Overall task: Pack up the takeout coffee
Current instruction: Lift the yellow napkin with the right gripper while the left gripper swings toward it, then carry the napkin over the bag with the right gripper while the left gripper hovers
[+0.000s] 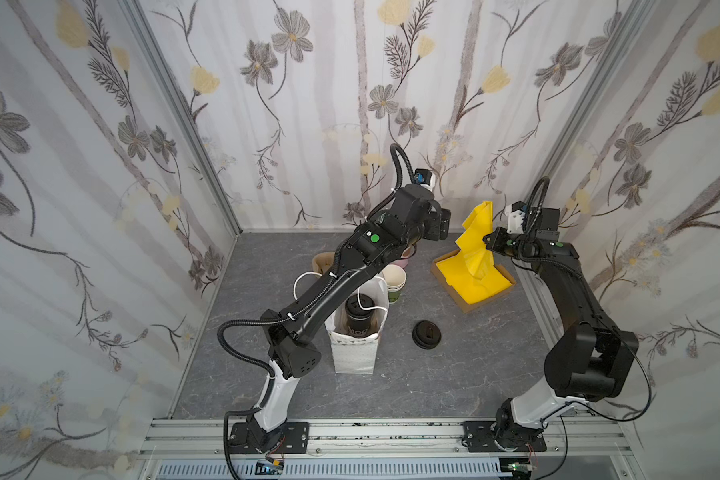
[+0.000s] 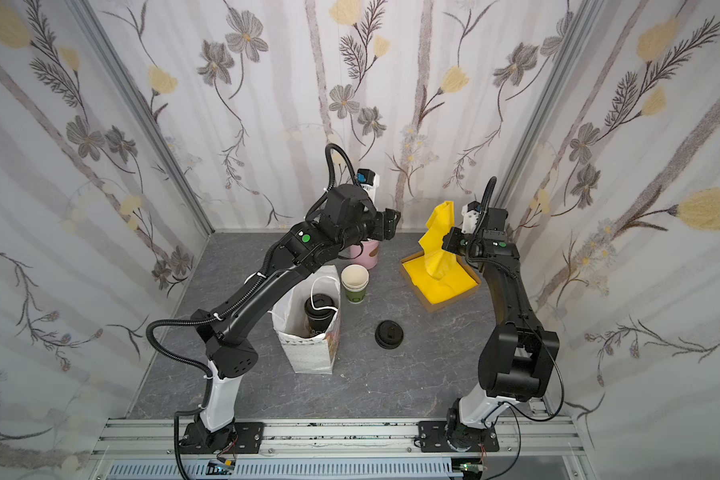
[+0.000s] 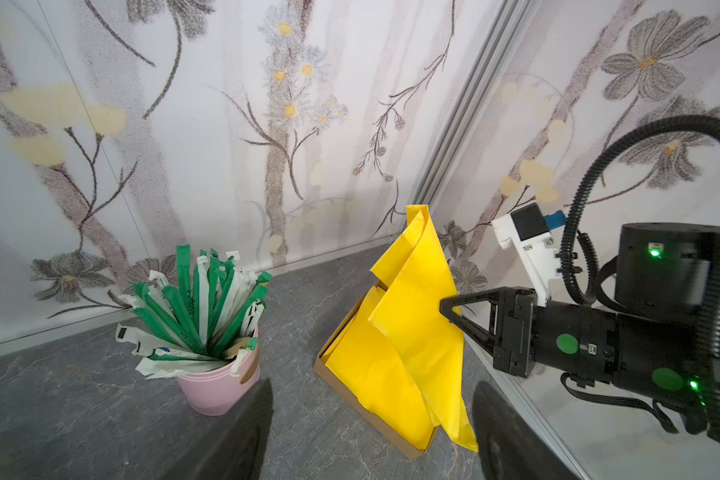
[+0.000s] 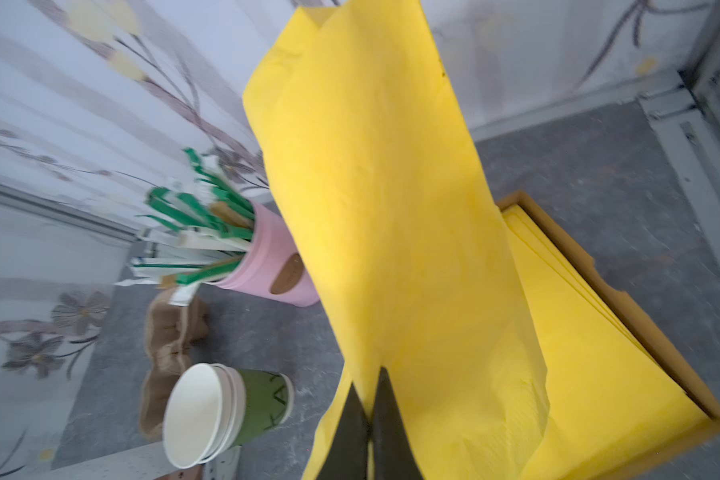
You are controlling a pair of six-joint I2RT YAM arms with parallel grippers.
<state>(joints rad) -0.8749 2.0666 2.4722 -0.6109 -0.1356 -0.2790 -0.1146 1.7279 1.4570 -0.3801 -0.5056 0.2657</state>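
Observation:
The takeout coffee (image 1: pixel 357 312) (image 2: pixel 320 311), a dark cup under a black domed lid, stands inside the white handled bag (image 1: pixel 354 353) (image 2: pixel 308 353) in both top views. My left gripper (image 1: pixel 443 226) (image 2: pixel 391 222) (image 3: pixel 375 415) hovers high over the back of the table, past the bag. It is open, with nothing between its fingers (image 3: pixel 250 428). My right gripper (image 1: pixel 486 241) (image 2: pixel 447 243) (image 4: pixel 371 395) is shut on a yellow paper sheet (image 1: pixel 474 232) (image 3: pixel 412 291) (image 4: pixel 391 208), which it holds up above the cardboard box (image 1: pixel 472 308) (image 2: pixel 433 308) of yellow sheets.
A pink pot (image 2: pixel 364 255) (image 3: pixel 221 386) of wrapped straws stands at the back, below my left gripper. A stack of lidless paper cups (image 1: pixel 393 282) (image 2: pixel 355 282) sits beside the bag. Loose black lids (image 1: pixel 427 332) (image 2: pixel 389 333) lie mid-table. A brown cup carrier (image 1: pixel 321 264) (image 4: pixel 167 345) lies behind the bag.

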